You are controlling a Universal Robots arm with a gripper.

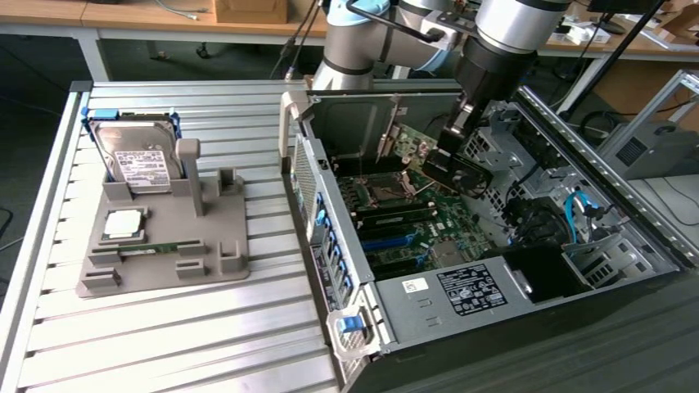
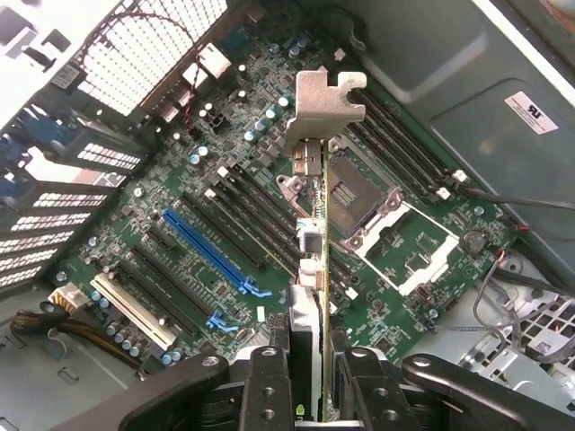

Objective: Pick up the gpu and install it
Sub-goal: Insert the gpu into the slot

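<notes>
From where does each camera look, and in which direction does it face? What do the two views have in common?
Exterior view: off the arm, high beside the table, looking down into the open computer case; the arm and gripper show.
Wrist view: on the wrist, looking past the gripper's fingers down at the motherboard.
Both share the gpu, clamped in the gripper above the motherboard.

One open computer case [image 1: 437,315] stands on the desk [image 1: 164,352]. Inside the case are one motherboard [image 2: 269,135] and one gpu [image 2: 314,235]. Beside the case, on the exterior view's left, one grey holder [image 1: 218,262] carries one hard drive [image 1: 137,160], one processor [image 1: 123,223] and one memory strip [image 1: 147,247].
</notes>
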